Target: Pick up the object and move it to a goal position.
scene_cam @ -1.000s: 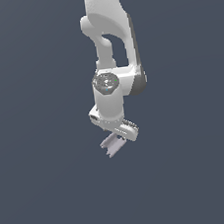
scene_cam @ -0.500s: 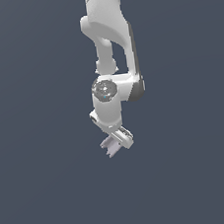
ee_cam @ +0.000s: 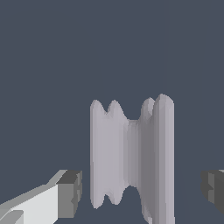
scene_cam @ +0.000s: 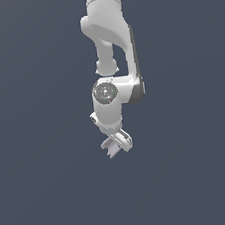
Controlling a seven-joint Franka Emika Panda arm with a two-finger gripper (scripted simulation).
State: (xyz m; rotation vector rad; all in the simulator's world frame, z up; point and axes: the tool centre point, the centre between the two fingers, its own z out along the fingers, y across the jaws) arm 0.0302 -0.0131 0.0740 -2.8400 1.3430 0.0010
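The object [ee_cam: 131,162] is a pale lavender-grey block with notched sides. In the wrist view it stands between my two fingers with a gap on each side. One fingertip [ee_cam: 68,194] and the other fingertip [ee_cam: 213,186] are wide apart, so my gripper [ee_cam: 140,190] is open around the block without touching it. In the exterior view the white arm hangs down in the middle of the picture. There my gripper [scene_cam: 115,149] is low, and the object [scene_cam: 107,146] shows as a small lavender patch at its fingertips, partly hidden by them.
A plain dark blue-grey surface fills both views. No other objects, containers or edges show.
The arm has come down a little over the last second, bringing the gripper lower around the block. The block has stayed where it was.
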